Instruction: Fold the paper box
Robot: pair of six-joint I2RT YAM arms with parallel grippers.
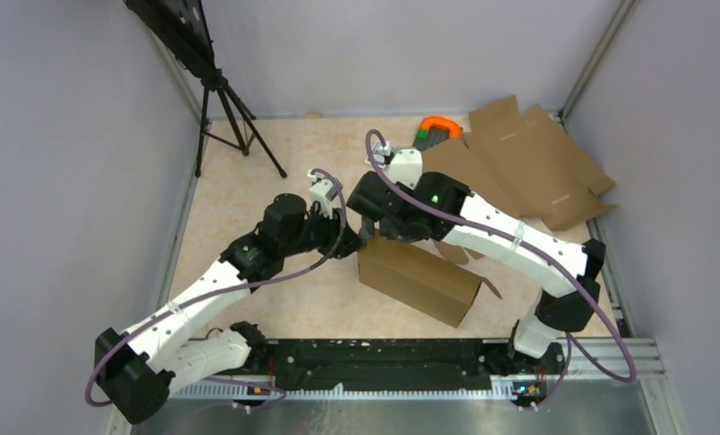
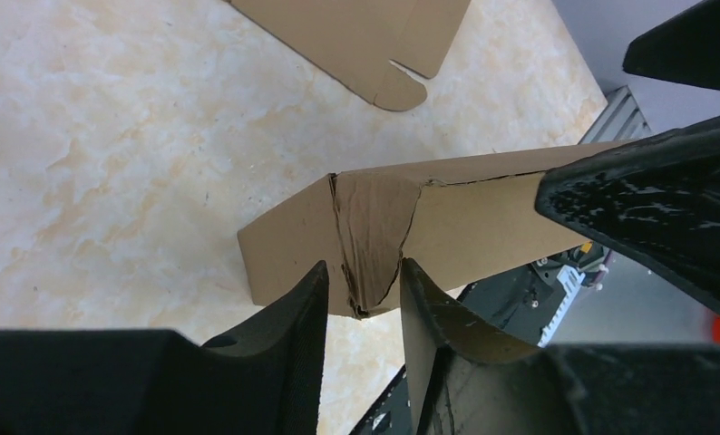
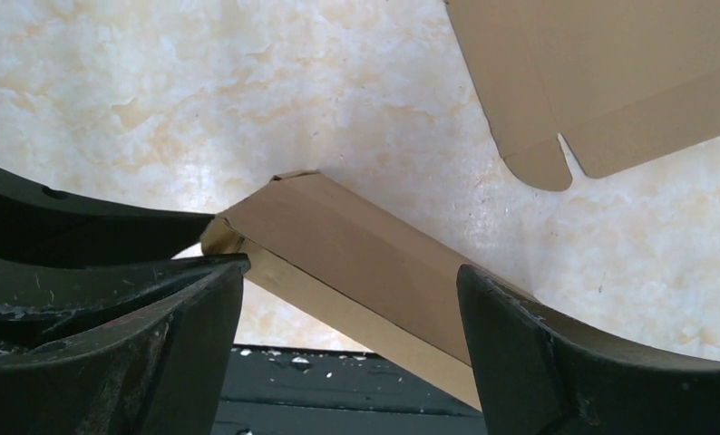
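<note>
Paper box (image 1: 418, 275): brown, mid-table, just ahead of the arm bases; both grippers at its far-left corner.
Left gripper (image 2: 364, 267): fingers close on either side of the box's creased corner; cannot tell whether they pinch it.
Right gripper (image 3: 354, 265): jaws spread wide, straddling the box's upper edge.
Flat blank (image 1: 529, 168): far right, its near end close behind the box.

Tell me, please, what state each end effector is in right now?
Left end effector: mostly closed and still closing, jaws either side of the end flap of the plain brown cardboard box.
Right end effector: open wide, astride the same box's edge.
</note>
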